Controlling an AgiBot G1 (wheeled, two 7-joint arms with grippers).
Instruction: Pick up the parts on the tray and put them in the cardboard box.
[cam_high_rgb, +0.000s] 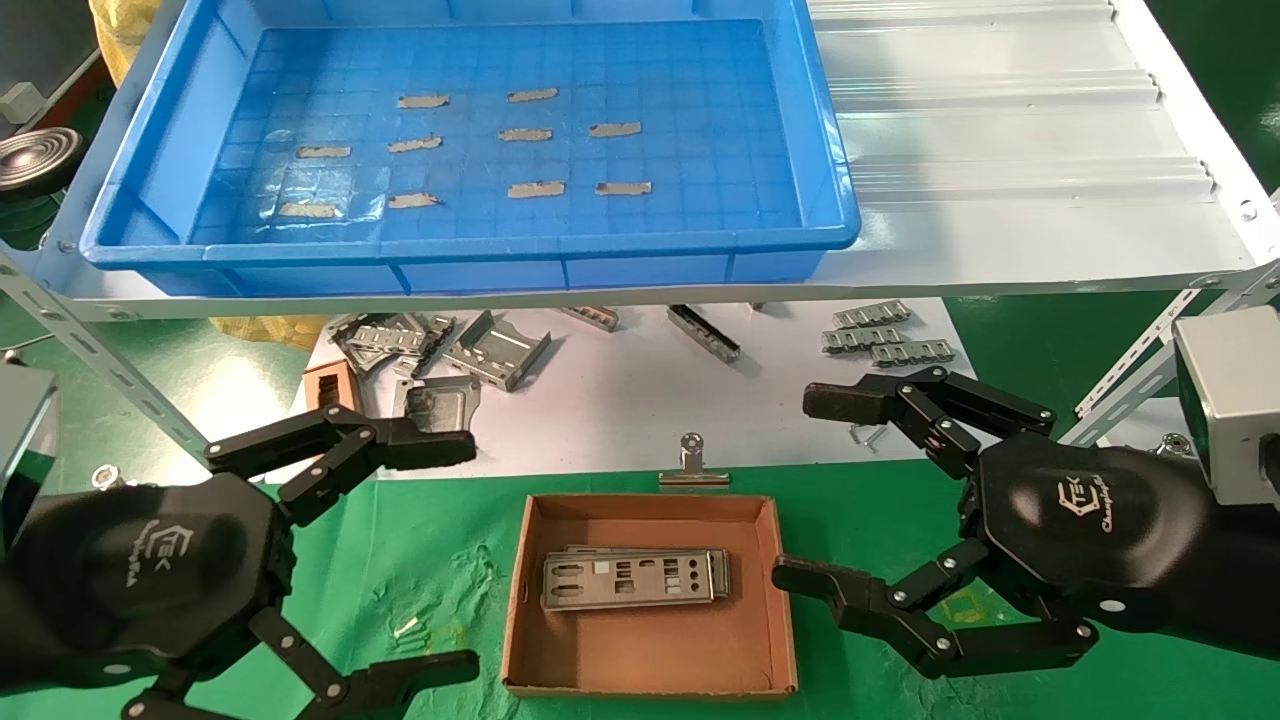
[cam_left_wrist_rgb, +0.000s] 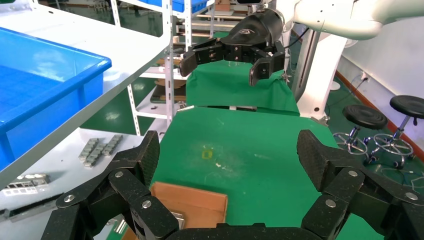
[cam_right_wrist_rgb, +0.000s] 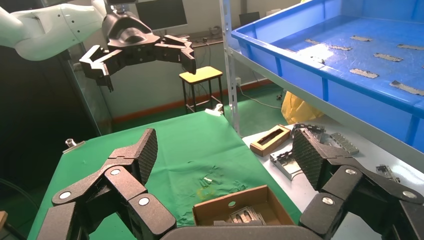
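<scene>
Right gripper (cam_high_rgb: 815, 490), at the lower right of the head view, hangs with its jaws spread wide and nothing between them; left gripper (cam_high_rgb: 455, 555), at the lower left, is likewise wide and empty. Between the two, at lower centre, the cardboard box (cam_high_rgb: 640, 660) rests on the green cloth (cam_high_rgb: 420, 560) with the parts (cam_high_rgb: 632, 578), a small stack of punched silvery plates, lying flat against its far half. These plates sit just beside the right gripper's lower finger and somewhat farther from the left gripper. The tray (cam_high_rgb: 830, 160), across the upper left on the white shelf (cam_high_rgb: 1000, 120), shows only tape scraps (cam_high_rgb: 525, 134) on its floor; no plate is visible there, so the task appears finished. Principal risk: either arm, lowering or swinging inward, could catch the box's low wall and shift it or spill the stack. Bent brackets (cam_high_rgb: 495, 350) on the white sheet (cam_high_rgb: 620, 400) under the shelf could be mistaken for parts.
</scene>
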